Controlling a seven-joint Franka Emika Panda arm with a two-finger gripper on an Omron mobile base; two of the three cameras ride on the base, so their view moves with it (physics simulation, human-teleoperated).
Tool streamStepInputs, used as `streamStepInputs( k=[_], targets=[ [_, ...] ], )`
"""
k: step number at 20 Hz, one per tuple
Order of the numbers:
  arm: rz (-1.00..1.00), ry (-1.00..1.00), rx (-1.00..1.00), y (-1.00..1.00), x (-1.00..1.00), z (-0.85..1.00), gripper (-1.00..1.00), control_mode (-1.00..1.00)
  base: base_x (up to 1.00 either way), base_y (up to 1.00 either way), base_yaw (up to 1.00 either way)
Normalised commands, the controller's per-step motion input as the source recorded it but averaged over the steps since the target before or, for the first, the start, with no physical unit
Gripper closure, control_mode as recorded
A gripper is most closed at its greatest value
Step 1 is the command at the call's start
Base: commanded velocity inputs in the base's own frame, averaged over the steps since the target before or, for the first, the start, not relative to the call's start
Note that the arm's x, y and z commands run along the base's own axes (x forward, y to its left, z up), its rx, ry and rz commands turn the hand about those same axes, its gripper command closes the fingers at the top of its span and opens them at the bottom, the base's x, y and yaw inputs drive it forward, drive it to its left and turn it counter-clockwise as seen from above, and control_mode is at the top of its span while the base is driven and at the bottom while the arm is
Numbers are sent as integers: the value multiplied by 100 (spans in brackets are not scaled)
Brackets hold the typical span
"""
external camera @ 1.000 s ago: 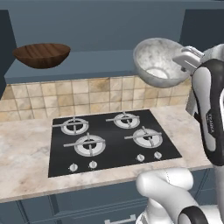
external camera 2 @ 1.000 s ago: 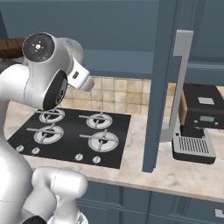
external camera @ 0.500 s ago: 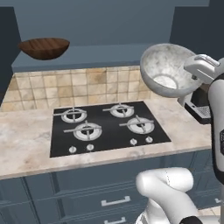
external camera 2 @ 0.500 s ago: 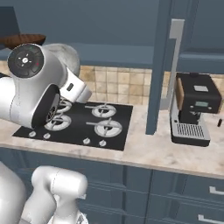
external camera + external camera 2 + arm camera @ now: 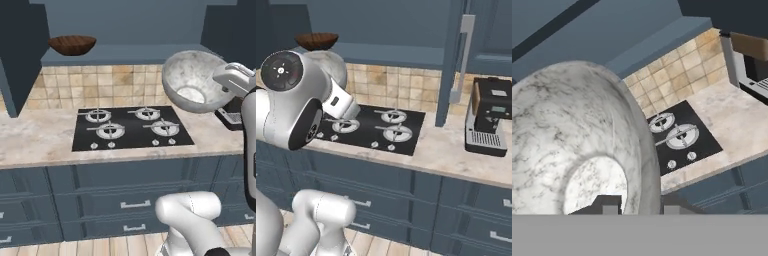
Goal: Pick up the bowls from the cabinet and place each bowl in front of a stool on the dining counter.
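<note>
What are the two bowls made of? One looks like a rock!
The grey-white bowl, held in the gripper, looks like polished stone, maybe marble: cloudy grey veins run through it. The brown bowl on the cabinet shelf looks like dark wood, though it's too far away to be sure.

I am not finding any text, label, brand, number or sign that can be read in these views. The coffee machine (image 5: 487, 116) is showing a small pale panel on its front, but it is too small and blurred for reading anything on it. The knobs along the front of the gas hob (image 5: 131, 129) are carrying no marks that I am able to read.
</note>
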Motion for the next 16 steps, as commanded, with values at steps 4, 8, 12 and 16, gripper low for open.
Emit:
streamStepInputs(
  k=[4, 8, 12, 16],
  targets=[
    [0, 0, 0, 0, 0, 0, 100, 100, -19, 0, 55],
    [0, 0, 0, 0, 0, 0, 100, 100, -32, 0, 59],
    [0, 0, 0, 0, 0, 0, 100, 100, -34, 0, 62],
    [0, 0, 0, 0, 0, 0, 100, 100, -34, 0, 63]
  ],
)
